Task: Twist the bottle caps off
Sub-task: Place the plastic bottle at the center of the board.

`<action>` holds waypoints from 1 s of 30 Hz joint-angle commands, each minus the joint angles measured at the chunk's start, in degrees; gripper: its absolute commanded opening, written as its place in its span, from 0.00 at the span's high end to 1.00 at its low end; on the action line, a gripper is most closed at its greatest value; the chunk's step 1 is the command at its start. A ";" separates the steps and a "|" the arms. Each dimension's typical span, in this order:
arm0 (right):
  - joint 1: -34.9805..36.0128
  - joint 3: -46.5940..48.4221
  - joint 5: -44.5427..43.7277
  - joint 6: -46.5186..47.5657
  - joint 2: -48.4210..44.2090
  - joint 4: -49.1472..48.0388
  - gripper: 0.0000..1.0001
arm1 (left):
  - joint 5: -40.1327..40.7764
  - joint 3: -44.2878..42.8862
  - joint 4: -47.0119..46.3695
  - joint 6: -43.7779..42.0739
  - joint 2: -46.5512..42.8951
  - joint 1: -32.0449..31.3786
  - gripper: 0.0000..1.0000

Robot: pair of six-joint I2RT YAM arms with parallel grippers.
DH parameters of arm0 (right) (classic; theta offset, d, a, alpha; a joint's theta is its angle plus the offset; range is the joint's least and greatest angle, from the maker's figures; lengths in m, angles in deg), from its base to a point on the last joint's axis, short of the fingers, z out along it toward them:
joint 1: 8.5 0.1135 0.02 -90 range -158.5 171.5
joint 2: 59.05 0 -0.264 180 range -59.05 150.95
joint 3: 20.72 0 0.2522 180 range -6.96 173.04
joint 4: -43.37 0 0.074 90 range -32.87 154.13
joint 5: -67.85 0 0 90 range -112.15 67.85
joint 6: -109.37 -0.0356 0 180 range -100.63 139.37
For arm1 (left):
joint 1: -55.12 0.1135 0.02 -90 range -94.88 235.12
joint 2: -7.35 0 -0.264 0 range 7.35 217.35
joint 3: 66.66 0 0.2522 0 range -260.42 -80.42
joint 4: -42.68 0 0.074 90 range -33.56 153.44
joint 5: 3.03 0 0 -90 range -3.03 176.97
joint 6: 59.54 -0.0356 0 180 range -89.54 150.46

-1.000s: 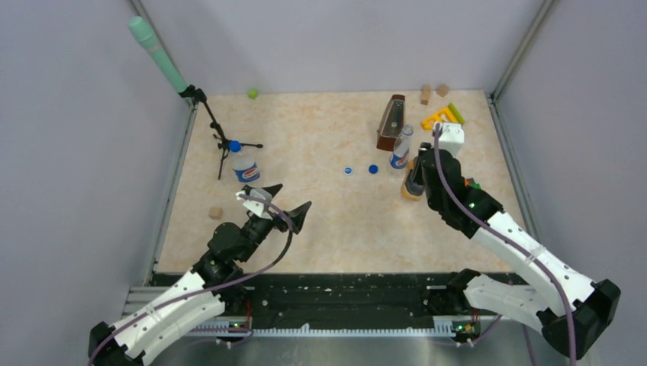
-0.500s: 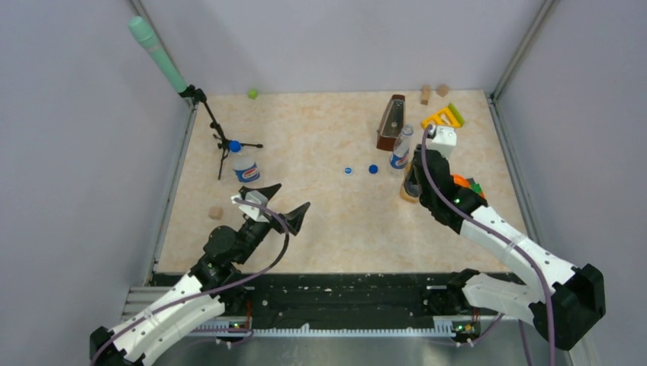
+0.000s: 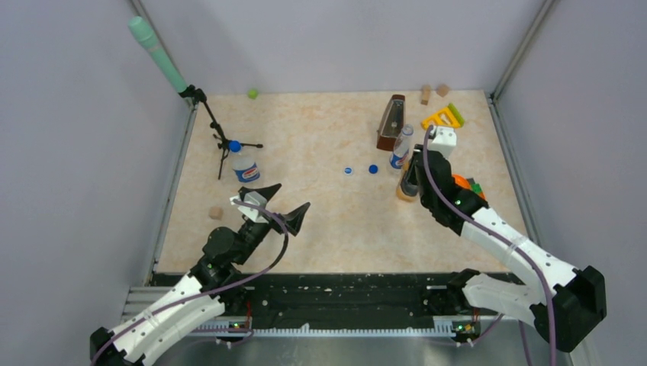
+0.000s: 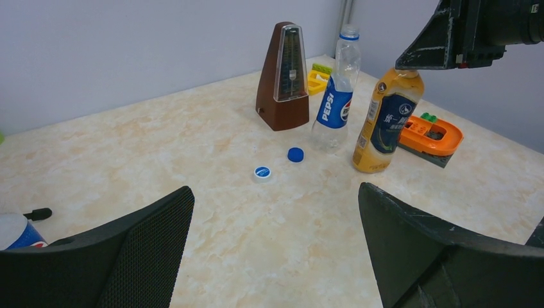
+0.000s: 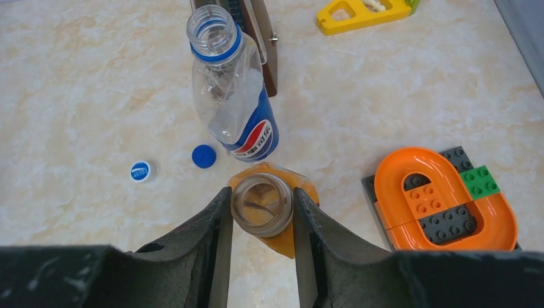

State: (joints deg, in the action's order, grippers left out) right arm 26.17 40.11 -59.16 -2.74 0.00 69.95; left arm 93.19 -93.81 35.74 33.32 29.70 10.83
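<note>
Lower centre of the right wrist view: right end effector (image 5: 261,206) pinching the neck of the orange bottle (image 5: 277,245), one finger touching each side, mouth open and uncapped. Just above it in that frame, an open Pepsi bottle (image 5: 234,96), upright, likewise without a cap.

Left of both bottles, loose and flat on the desk (image 5: 96,83): a dark blue cap (image 5: 204,156) near the open Pepsi bottle's foot, and a pale white-blue cap (image 5: 140,171) a little further left, apart from the first.

Behind the open Pepsi bottle, a brown metronome (image 4: 283,77). At the right of the frame, an orange brick track (image 5: 442,199). At the top edge, a yellow toy (image 5: 365,13).

Lower left of the overhead view: left end effector (image 3: 290,197) spread wide, holding nothing, raised above the desk and well apart from the two uncapped bottles.

Further up the left side, beside a microphone stand (image 3: 217,133), a capped Pepsi bottle (image 3: 244,168), upright, with the third cap (image 3: 234,146), dark blue, sitting on its neck. Tight or loosened: cannot tell.
</note>
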 commanded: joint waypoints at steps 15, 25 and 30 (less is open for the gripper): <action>-0.49 1.09 2.04 -0.59 -1.19 -0.12 0.49 | 0.44 0.28 -0.92 0.41 0.23 -0.05 0.01; -0.49 3.30 5.20 0.64 -3.99 2.45 0.41 | 8.11 -0.28 -0.10 2.53 1.49 -0.08 0.01; -0.48 5.69 9.10 2.17 -6.26 6.42 0.40 | 17.66 0.49 -0.05 3.57 -0.93 -0.03 0.01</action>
State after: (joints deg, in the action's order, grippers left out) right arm 26.17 41.03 -54.03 -2.65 -3.41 73.29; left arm 101.80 -93.76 37.20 35.28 30.82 10.83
